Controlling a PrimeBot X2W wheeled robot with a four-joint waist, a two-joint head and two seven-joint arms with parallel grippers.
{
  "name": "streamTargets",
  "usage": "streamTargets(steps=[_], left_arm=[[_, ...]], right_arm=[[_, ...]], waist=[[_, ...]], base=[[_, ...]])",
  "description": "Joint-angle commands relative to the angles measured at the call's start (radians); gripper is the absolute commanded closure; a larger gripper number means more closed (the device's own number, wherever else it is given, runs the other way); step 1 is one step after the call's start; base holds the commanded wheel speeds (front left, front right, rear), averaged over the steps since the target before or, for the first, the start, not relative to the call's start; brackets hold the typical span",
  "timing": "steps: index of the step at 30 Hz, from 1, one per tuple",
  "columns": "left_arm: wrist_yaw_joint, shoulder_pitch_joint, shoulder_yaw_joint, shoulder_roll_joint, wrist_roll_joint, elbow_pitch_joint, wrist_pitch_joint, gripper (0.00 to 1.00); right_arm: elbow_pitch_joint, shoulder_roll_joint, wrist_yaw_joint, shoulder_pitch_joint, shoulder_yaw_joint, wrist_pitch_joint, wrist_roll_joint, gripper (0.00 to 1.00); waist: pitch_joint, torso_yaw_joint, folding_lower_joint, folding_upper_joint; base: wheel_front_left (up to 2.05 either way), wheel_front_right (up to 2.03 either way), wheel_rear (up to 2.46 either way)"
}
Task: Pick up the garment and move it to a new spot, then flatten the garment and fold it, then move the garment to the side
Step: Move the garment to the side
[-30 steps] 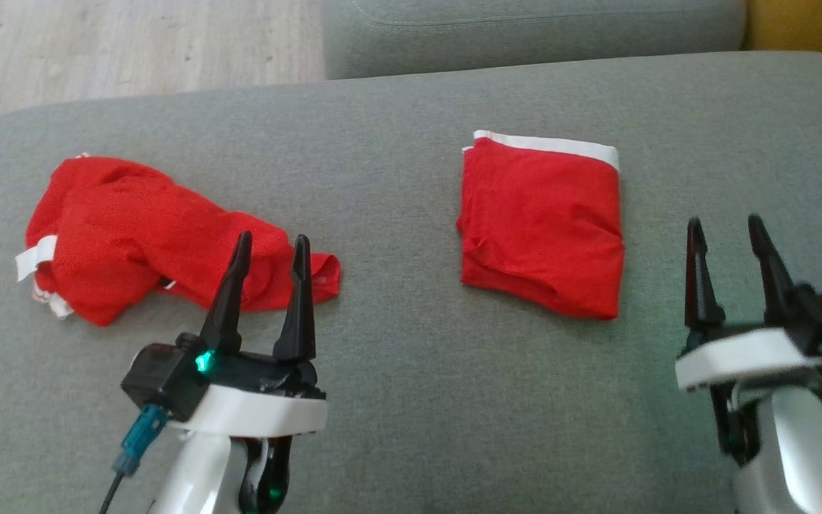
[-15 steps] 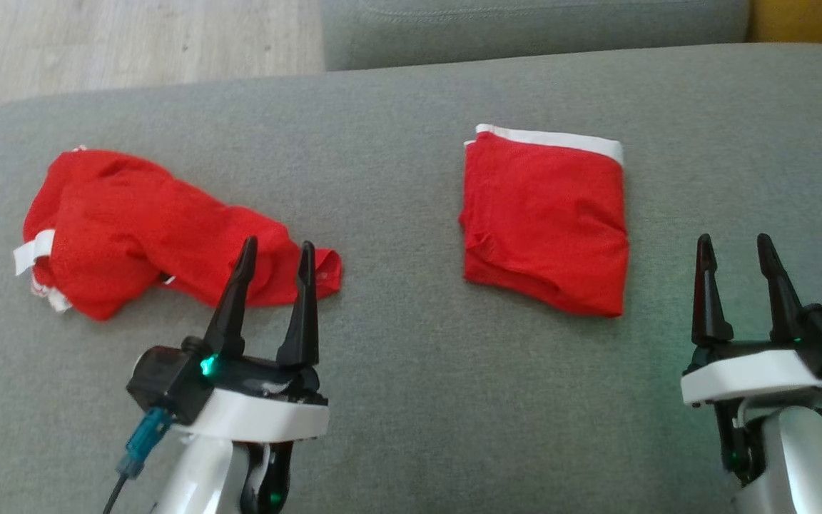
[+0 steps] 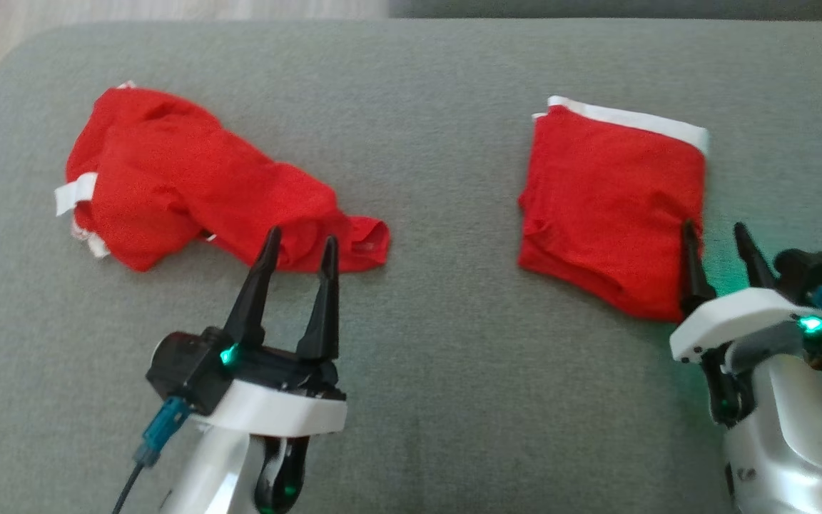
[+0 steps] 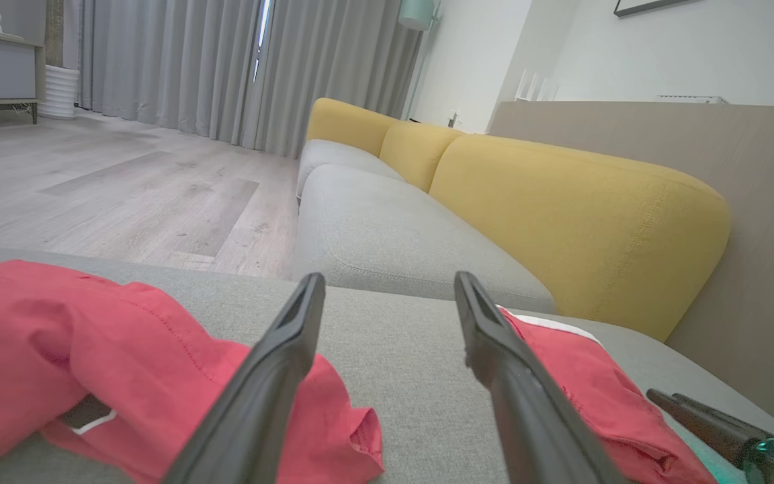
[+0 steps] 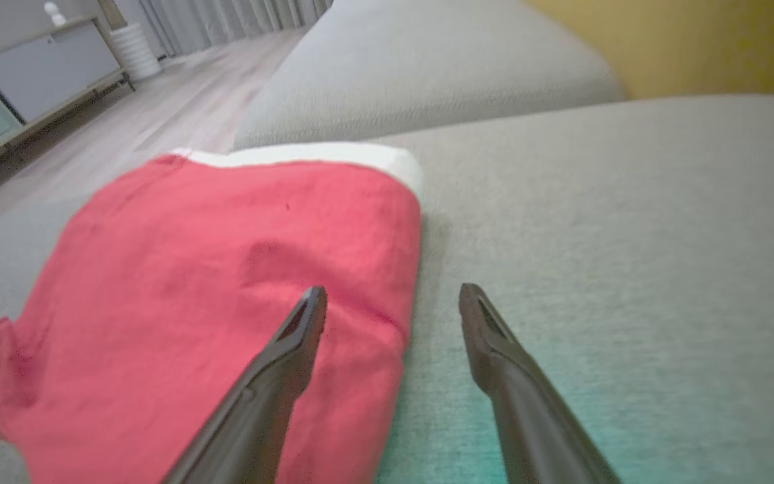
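Crumpled garment (image 3: 168, 178) lies at the left of the sofa (image 3: 454, 357), its near end just past the left gripper (image 3: 303, 235), wide open and empty; the right gripper (image 3: 713, 225), equally open and empty, straddles the right edge of the folded garment (image 3: 611, 193) and could snag and unfold it.

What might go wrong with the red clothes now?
The right gripper, open, has one finger over the edge of the folded garment; it might spoil the fold. The left gripper, open, points at the thin end of the crumpled garment; grabbing just that may leave it bunched.
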State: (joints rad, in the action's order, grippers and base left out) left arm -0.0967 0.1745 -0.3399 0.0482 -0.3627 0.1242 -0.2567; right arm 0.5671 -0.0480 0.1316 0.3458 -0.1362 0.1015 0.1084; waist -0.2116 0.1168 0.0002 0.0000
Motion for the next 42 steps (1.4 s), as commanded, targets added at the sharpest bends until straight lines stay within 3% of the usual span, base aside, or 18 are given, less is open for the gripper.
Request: streamTargets(steps=[1,9,10,11,18,23,28,32,33,38,42], left_arm=[[0.002,0.046,0.018,0.002,-0.006,-0.030,-0.005,0.00],[0.009,0.064,-0.001,0.002,-0.018,-0.027,-0.005,0.00],[0.011,0.065,-0.001,0.002,-0.018,-0.027,-0.005,0.00],[0.012,0.065,-0.002,0.002,-0.019,-0.027,-0.005,0.00],[0.016,0.068,-0.002,0.002,-0.014,-0.034,-0.005,0.00],[0.018,0.082,-0.026,0.002,-0.016,-0.039,-0.005,0.00],[0.026,0.115,-0.073,0.002,-0.030,-0.052,-0.005,0.00],[0.040,0.144,-0.109,0.002,-0.046,-0.069,-0.005,0.00],[0.040,0.144,-0.109,0.002,-0.046,-0.069,-0.005,0.00],[0.047,0.176,-0.137,0.002,-0.054,-0.085,-0.005,0.00],[0.047,0.197,-0.146,0.002,-0.061,-0.094,-0.005,0.00]], right_arm=[[0.004,-0.002,-0.001,0.046,0.021,-0.012,0.007,0.00],[0.192,-0.002,-0.001,0.138,0.026,-0.023,0.000,0.00],[0.206,-0.002,-0.001,0.147,0.028,-0.014,-0.011,0.55],[0.218,-0.002,-0.001,0.156,0.030,-0.002,-0.026,1.00],[0.228,-0.004,-0.001,0.198,0.030,0.074,-0.216,1.00],[0.201,-0.065,-0.001,0.213,0.075,0.062,-0.322,1.00],[0.202,-0.206,-0.001,0.236,0.206,0.011,-0.308,1.00],[0.209,-0.357,-0.001,0.262,0.341,-0.037,-0.212,1.00],[0.209,-0.357,-0.001,0.262,0.341,-0.037,-0.212,1.00],[0.200,-0.553,-0.001,0.292,0.489,-0.107,-0.064,1.00],[0.191,-0.685,-0.001,0.306,0.540,-0.162,0.029,1.00]], waist=[[-0.018,0.023,-0.0002,0.0000],[-0.041,0.058,-0.0002,0.0000],[-0.042,0.058,-0.0002,0.0000],[-0.042,0.057,-0.0002,0.0000],[-0.020,0.021,-0.0002,0.0000],[-0.002,-0.015,-0.0002,0.0000],[-0.006,-0.046,-0.0002,0.0000],[-0.029,-0.055,-0.0002,0.0000],[-0.029,-0.055,-0.0002,0.0000],[-0.075,-0.044,-0.0002,0.0000],[-0.110,-0.022,-0.0002,0.0000]], base=[[0.00,0.00,0.00],[0.00,0.00,0.00],[0.00,0.00,0.00],[0.00,0.00,0.00],[0.00,0.00,0.00],[0.00,0.00,0.00],[0.00,0.00,0.00],[0.00,0.00,0.00],[0.00,0.00,0.00],[0.00,0.00,0.00],[0.00,0.00,0.00]])
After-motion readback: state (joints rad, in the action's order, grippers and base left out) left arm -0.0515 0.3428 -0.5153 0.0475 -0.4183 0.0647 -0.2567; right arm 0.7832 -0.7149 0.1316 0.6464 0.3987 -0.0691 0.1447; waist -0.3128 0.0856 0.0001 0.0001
